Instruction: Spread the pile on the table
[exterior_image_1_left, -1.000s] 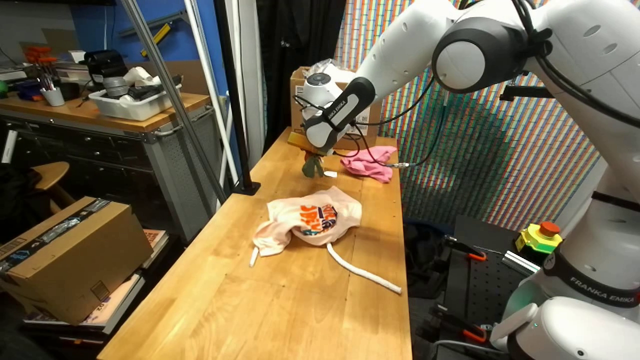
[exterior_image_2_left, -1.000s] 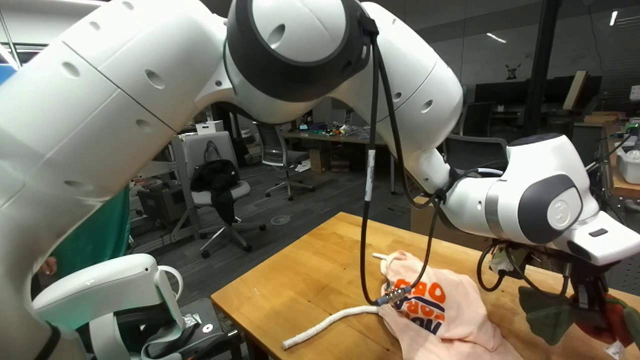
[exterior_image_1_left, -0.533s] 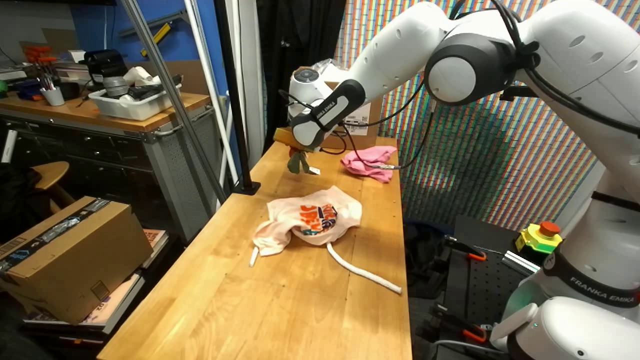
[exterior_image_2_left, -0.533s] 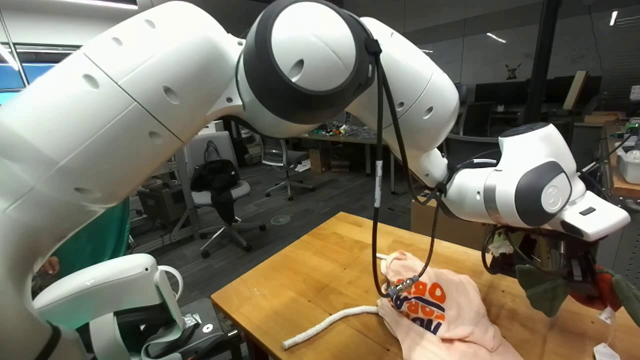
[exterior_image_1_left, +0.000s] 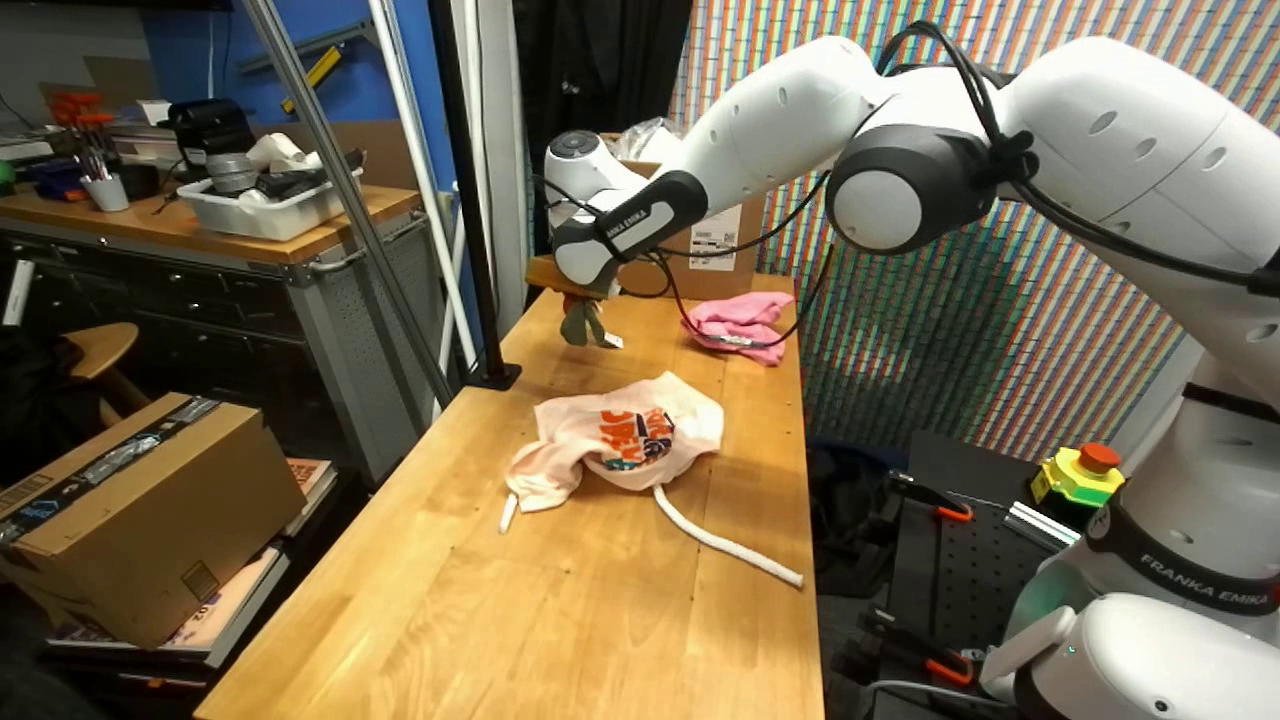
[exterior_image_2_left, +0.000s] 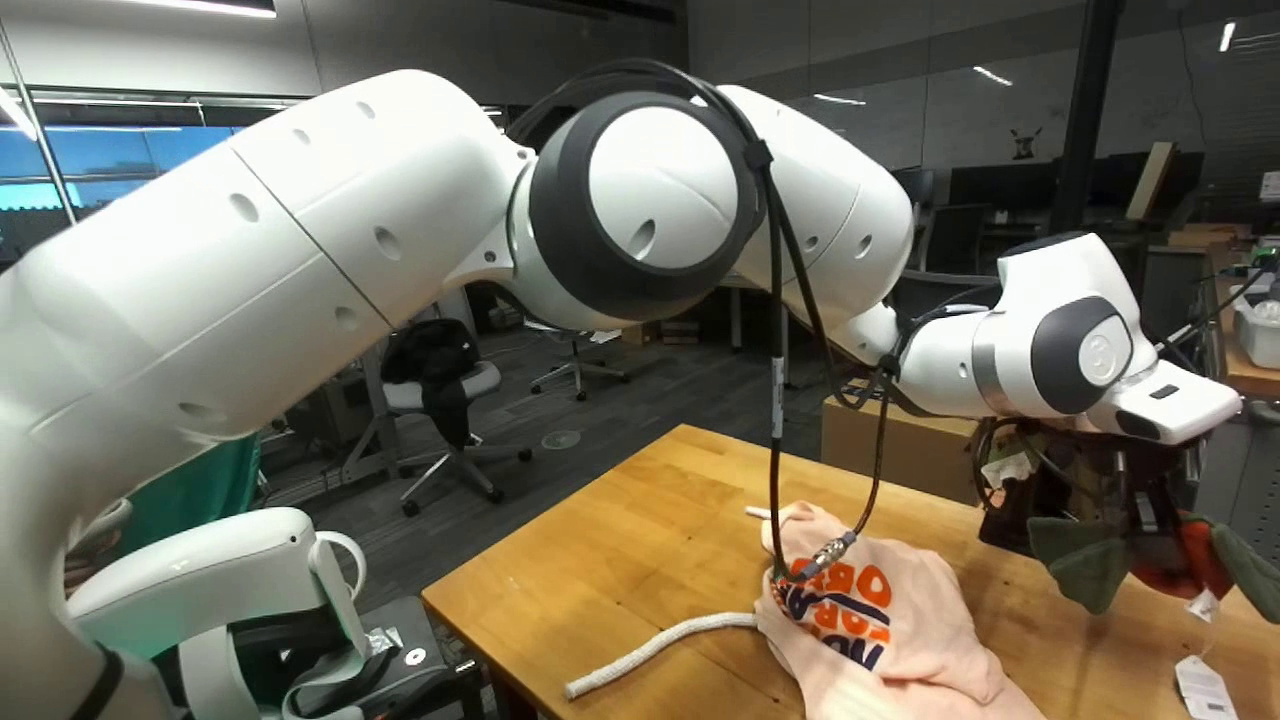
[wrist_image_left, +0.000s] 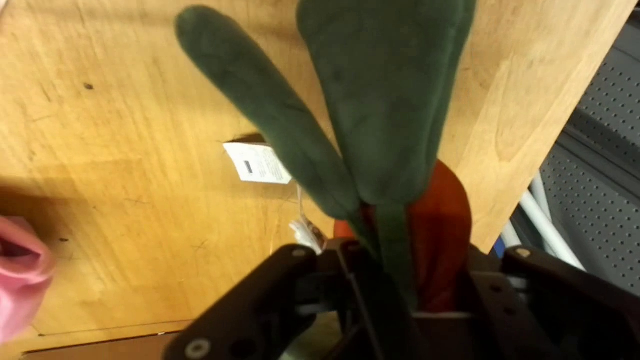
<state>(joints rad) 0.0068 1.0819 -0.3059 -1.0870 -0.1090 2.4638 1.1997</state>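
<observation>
The cream cloth (exterior_image_1_left: 625, 430) with red-orange print lies crumpled mid-table on the pale-wood table (exterior_image_1_left: 560, 640). It also shows in an exterior view (exterior_image_2_left: 900, 620). A white cord (exterior_image_1_left: 730, 548) sticks out from under it on both sides. The pink cloth (exterior_image_1_left: 745, 325) lies bunched at the far right, and at the left edge of the wrist view (wrist_image_left: 20, 280). My gripper (wrist_image_left: 412, 270) is shut on a soft red piece with green leaves (wrist_image_left: 385, 100). I hold it above the far left part of the table, apart from the cream cloth. Its white tag (exterior_image_2_left: 1205, 690) dangles below.
A cardboard box (exterior_image_1_left: 725, 240) stands at the table's far end, behind my wrist. A black post (exterior_image_1_left: 492, 375) is fixed at the left table edge, near the held piece. My arm's cable (exterior_image_2_left: 778, 480) hangs down in front of the cream cloth.
My gripper has moved left and up, away from the pink cloth, carrying the red-and-green piece. The elbow has come down. The cream cloth, cord and pink cloth have not moved.
</observation>
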